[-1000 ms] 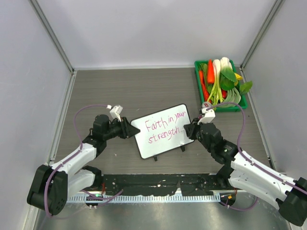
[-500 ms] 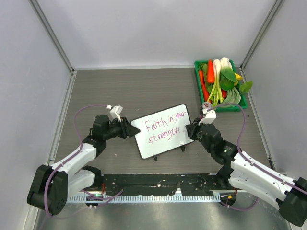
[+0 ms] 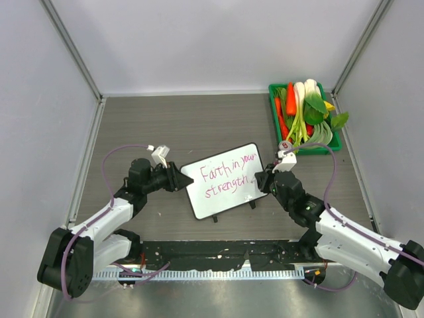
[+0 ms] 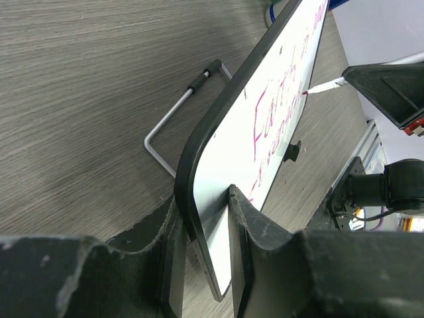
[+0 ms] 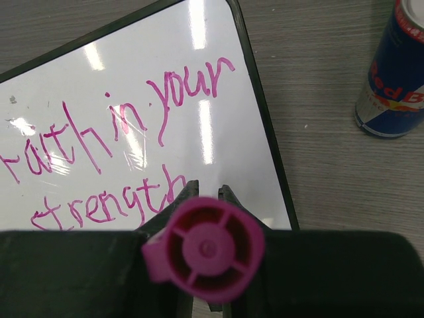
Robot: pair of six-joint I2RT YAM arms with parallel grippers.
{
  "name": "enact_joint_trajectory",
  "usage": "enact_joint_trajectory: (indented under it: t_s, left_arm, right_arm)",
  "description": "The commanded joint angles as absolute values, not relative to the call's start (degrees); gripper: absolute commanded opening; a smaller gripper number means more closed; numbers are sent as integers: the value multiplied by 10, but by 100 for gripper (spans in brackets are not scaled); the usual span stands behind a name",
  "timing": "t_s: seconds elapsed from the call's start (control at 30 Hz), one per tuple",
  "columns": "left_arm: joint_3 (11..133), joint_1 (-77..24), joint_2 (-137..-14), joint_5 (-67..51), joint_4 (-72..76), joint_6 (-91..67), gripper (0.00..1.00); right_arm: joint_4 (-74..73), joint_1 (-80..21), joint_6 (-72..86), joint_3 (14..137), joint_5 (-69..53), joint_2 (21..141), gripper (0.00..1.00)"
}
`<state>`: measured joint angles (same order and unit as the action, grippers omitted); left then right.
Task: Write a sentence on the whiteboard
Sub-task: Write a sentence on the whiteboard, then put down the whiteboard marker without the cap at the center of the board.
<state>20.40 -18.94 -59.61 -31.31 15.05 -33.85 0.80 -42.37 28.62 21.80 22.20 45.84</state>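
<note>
Only the right arm has shifted a tiny bit. On the table (image 3: 199,126), the left pincer (image 4: 205,218) pinches the left edge of the whiteboard (image 3: 225,199). The right pincer (image 3: 264,180) squeezes a pink marker (image 5: 205,248), its tip at the end of the sentence (image 3: 228,175).

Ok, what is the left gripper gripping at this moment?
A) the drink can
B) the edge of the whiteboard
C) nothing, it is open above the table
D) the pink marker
B: in the left wrist view, the left gripper has its jaws clamped on the edge of the whiteboard, while the marker sits in the right gripper.
</note>
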Motion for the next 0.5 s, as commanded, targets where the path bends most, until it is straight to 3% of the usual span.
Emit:
enact_joint_trajectory:
  t_s: [0.0, 0.1, 0.23, 0.47]
  left_arm:
    - [198, -186, -599, -281, 132, -300, 0]
    - [198, -185, -596, -279, 130, -300, 1]
    - [199, -186, -589, -278, 127, -300, 17]
    - [200, -186, -545, -253, 112, -299, 77]
  right_arm:
    - [-23, -422, 291, 227, 236, 417, 1]
    - [-52, -422, 297, 242, 233, 384, 1]
    - [-97, -422, 310, 257, 221, 363, 1]
    - [-174, -422, 358, 259, 175, 345, 1]
